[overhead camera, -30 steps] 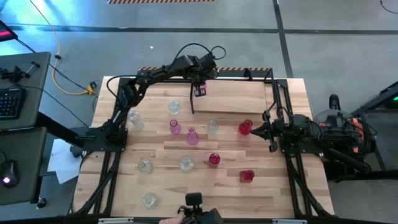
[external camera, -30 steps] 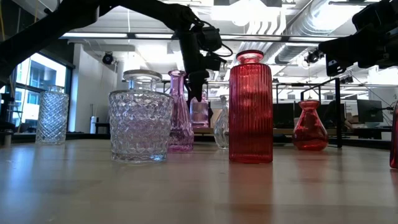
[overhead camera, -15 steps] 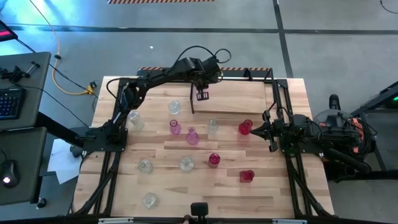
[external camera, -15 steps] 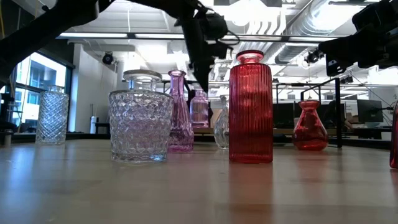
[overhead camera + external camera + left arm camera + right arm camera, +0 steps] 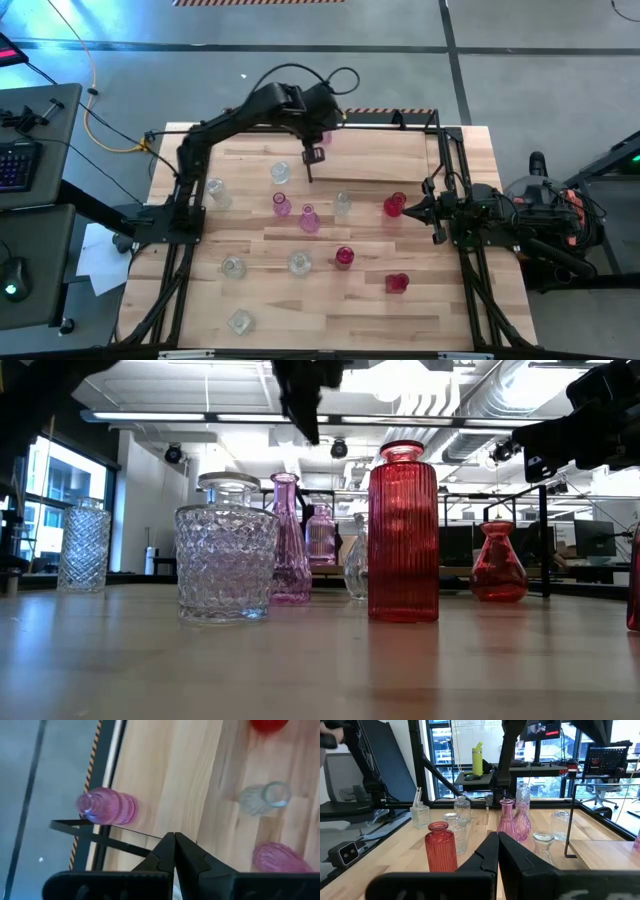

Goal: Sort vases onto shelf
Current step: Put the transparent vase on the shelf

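Since a second ago my left arm has pulled back toward the left and lifted away from the far end of the shelf (image 5: pixel 372 160); my left jaws (image 5: pixel 313 157) now hang above the shelf's left end, clenched and empty. On the shelf board at the far edge of the bench (image 5: pixel 450 300) a pale pink vase (image 5: pixel 106 808) stands alone, clear of my fingers, so I judge one vase is placed and the arm is heading back for another.

Everything else waits on the open bench. Nearest my left jaws is a clear vase (image 5: pixel 280 172), with a pink vase (image 5: pixel 281 205) and a second pink vase (image 5: pixel 309 219) just nearer. A red vase (image 5: pixel 394 205) sits just in front of my right jaws (image 5: pixel 408 207), which are also clamped on nothing while that arm rests at the right side. Further red ones (image 5: pixel 344 256) (image 5: pixel 397 283) and several clear pieces (image 5: pixel 233 267) lie toward the near edge.

Most of the sorting is undone. My next reach probably wants the jaws opened first, then a descent between closely set glass.
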`<state>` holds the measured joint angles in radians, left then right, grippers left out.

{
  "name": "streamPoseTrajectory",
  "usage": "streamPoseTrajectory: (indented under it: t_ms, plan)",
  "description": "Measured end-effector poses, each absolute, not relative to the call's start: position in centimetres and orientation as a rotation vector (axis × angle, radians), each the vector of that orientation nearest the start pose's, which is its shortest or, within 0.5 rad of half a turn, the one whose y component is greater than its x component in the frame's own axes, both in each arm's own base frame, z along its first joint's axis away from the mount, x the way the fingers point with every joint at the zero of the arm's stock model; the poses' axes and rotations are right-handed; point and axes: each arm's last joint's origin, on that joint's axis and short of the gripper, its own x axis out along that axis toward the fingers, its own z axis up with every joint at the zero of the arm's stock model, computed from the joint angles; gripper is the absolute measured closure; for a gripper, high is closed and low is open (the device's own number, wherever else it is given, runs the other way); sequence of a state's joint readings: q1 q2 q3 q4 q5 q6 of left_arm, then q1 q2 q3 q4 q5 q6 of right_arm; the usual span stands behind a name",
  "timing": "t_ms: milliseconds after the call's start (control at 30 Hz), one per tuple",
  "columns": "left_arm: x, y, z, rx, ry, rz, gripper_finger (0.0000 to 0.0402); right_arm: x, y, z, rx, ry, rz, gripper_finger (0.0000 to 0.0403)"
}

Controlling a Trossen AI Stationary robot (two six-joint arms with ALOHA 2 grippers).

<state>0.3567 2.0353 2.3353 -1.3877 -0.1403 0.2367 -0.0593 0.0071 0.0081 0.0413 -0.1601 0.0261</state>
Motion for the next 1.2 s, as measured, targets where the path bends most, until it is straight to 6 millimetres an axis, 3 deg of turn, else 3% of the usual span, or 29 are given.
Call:
streamPoseTrajectory:
  t_ms: [300, 600, 700, 867, 1000, 1200]
  plan:
    - [33.8, 14.0, 42.4, 0.080, 1.028, 0.374, 0.0402, 9.7, -0.1, 17.0, 0.021, -0.040, 0.101, 0.0402]
    - [25.1, 14.6, 49.0, 0.023, 0.820, 0.649, 0.0402, 9.7, -0.1, 17.0, 0.021, -0.041, 0.102, 0.0402]
    - [23.5, 14.5, 50.3, 0.000, 0.750, 0.688, 0.0402, 9.7, -0.1, 17.0, 0.021, -0.040, 0.101, 0.0402]
    - [25.0, 15.3, 50.7, 0.056, 0.649, 0.657, 0.0402, 9.7, -0.1, 17.0, 0.021, -0.041, 0.101, 0.0402]
    - [27.7, 16.9, 49.4, 0.079, 0.638, 0.608, 0.0402, 9.7, -0.1, 17.0, 0.021, -0.041, 0.101, 0.0402]
    - [29.1, 18.1, 48.0, 0.106, 0.692, 0.597, 0.0401, 9.7, -0.1, 17.0, 0.021, -0.041, 0.101, 0.0402]
